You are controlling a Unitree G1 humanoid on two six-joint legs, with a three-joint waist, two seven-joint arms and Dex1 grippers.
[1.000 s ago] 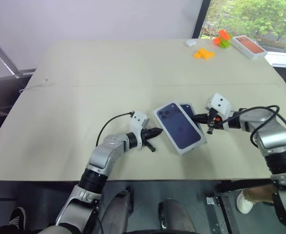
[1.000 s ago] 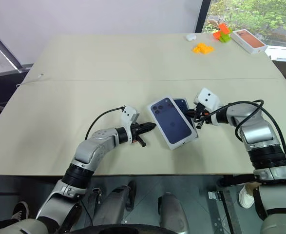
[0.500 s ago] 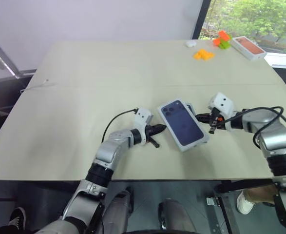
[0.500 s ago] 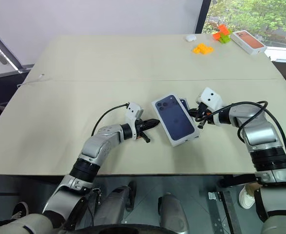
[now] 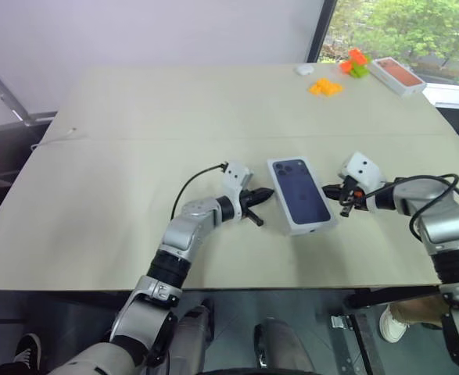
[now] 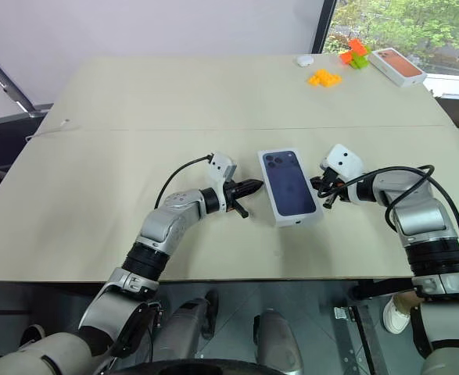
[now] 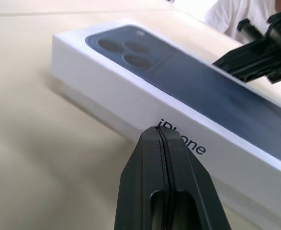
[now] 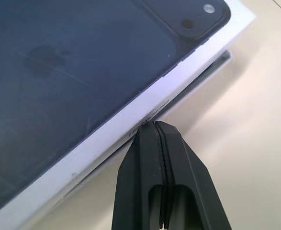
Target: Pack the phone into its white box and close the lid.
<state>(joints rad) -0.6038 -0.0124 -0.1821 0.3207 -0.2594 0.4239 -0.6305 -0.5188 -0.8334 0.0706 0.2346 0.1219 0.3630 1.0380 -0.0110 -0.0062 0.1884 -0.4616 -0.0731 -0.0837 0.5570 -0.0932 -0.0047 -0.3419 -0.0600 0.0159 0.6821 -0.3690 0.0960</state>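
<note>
The white box (image 5: 301,199) lies near the table's front edge with its lid on. The lid's top carries a dark navy picture of a phone, and the phone itself is hidden. My left gripper (image 5: 270,192) is shut, and its tip is close against the box's left long side (image 7: 130,96), by the lettering. My right gripper (image 5: 329,190) is also shut. Its tip (image 8: 154,125) is at the right long side, where the lower part sticks out a little from under the lid's edge (image 8: 106,139). Whether either tip touches the box I cannot tell.
At the far right corner lie a white box with an orange-red top (image 5: 398,75), orange blocks (image 5: 325,87), an orange and green block pile (image 5: 356,62) and a small white object (image 5: 305,69). A thin cable end (image 5: 73,131) rests at the left edge.
The lid has turned and slid right to lie straight, and it now covers most of the dark part that stuck out at its right. My left gripper followed it rightward. The right gripper barely moved.
</note>
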